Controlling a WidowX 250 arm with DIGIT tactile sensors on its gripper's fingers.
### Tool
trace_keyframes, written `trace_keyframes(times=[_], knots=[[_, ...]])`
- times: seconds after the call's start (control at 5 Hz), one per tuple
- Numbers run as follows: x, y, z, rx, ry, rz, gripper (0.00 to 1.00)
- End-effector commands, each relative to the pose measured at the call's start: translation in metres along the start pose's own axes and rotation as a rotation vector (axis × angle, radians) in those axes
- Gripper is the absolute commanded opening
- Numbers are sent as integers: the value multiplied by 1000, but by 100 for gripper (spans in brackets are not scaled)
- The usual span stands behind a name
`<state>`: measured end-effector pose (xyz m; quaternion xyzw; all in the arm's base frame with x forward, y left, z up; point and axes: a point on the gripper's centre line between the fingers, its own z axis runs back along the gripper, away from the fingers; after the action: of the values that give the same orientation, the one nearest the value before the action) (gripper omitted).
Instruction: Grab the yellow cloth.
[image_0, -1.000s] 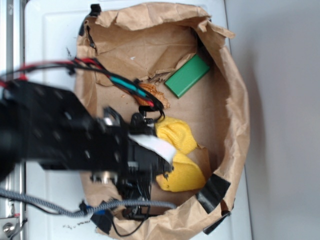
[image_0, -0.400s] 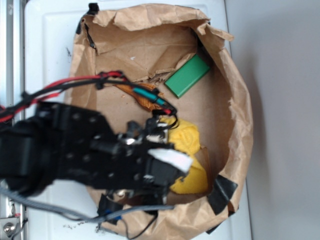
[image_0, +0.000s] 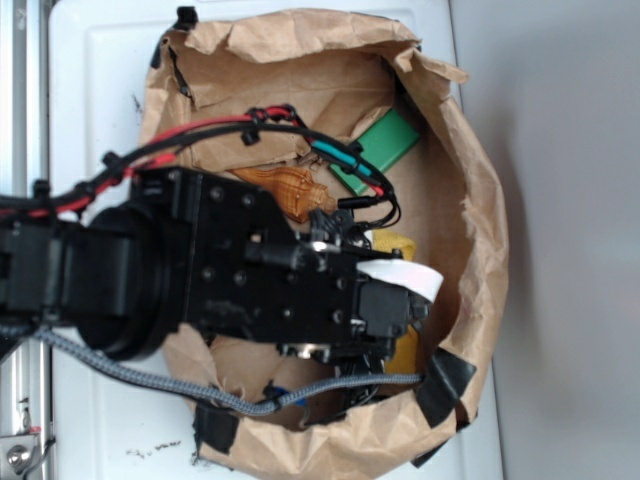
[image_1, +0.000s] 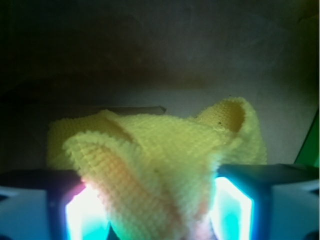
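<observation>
The yellow cloth (image_1: 160, 150) lies bunched in folds and fills the gap between my gripper's (image_1: 157, 212) two glowing fingers (image_1: 82, 212). The jaws stand wide apart, one on each side of the bunch, and its folds reach both pads. In the exterior view the black arm covers most of the cloth. Only yellow patches (image_0: 400, 245) show beside the gripper (image_0: 395, 300), inside the brown paper bag.
The torn brown paper bag (image_0: 480, 220) walls in the work area. A green rectangular block (image_0: 390, 140) lies at its back right, and its edge shows at the wrist view's right side (image_1: 311, 145). An orange seashell (image_0: 290, 188) lies left of the block. Black tape (image_0: 445, 385) holds the bag's front corner.
The arm has moved right and come over the yellow cloth, hiding most of it; the seashell, partly covered before, now shows more fully.
</observation>
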<state>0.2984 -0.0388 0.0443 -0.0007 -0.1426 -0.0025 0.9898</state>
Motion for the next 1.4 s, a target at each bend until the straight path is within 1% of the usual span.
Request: trace_keyframes(times=[0.0,0.2,0.4,0.6,0.8,1.0,1.2], knots=[[7,2,11,-5,-43,7,0],[6,5,14,-16,-39,7,0],[-4,21,50,-70,-30,31,0],[-13,48,96,-73,14,107,0],[-12,73,120,5,8,222,0],[-11,73,134,42,13,251,0],[-11,66,142,23,-8,265,0]])
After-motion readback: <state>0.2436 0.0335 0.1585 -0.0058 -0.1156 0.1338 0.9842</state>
